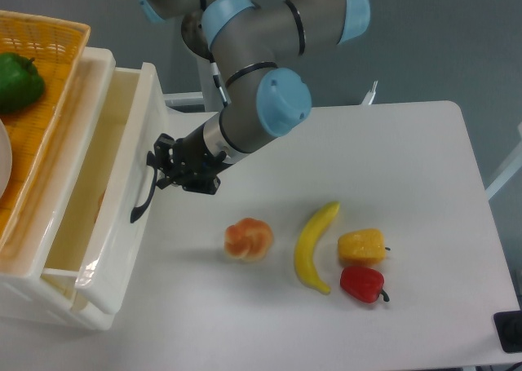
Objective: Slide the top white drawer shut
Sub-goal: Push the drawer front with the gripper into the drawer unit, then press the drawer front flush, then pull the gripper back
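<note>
The top white drawer (pixel 122 200) sticks out only a short way from the white cabinet (pixel 49 302) at the left. Its black curved handle (pixel 143 198) faces right. My gripper (pixel 165 165) presses against the upper end of that handle and the drawer front, with its black fingers close together. Whether they clamp the handle cannot be made out. Something orange shows faintly inside the narrow open slot of the drawer.
An orange woven basket (pixel 49 77) with a green pepper (pixel 18 81) sits on top of the cabinet. On the table lie an orange-white pastry (pixel 248 239), a banana (pixel 312 245), a yellow pepper (pixel 361 245) and a red pepper (pixel 361 283).
</note>
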You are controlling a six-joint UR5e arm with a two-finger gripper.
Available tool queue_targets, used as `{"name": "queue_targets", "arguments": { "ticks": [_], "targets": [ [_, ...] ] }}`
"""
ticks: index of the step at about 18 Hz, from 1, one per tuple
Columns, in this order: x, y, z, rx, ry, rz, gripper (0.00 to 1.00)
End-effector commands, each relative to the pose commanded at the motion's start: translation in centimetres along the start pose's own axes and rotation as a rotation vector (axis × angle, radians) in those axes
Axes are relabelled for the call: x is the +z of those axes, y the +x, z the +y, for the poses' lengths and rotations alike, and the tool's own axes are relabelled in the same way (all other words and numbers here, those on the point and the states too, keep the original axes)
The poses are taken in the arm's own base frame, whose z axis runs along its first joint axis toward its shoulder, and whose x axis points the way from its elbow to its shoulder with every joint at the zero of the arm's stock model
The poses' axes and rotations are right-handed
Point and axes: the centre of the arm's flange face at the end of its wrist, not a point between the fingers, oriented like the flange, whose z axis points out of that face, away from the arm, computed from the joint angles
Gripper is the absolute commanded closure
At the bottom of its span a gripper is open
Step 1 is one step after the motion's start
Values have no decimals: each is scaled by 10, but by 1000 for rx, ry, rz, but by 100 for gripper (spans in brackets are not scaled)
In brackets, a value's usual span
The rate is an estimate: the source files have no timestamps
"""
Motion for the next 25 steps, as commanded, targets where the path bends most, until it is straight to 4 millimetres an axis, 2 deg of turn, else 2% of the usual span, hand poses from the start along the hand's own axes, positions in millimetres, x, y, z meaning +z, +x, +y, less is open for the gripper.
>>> {"name": "queue_targets", "arguments": {
  "ticks": [20, 25],
  "targets": [
    [29, 27, -14, 28, -43, 16, 100],
    [28, 27, -15, 32, -38, 11, 100]
  ]
}}
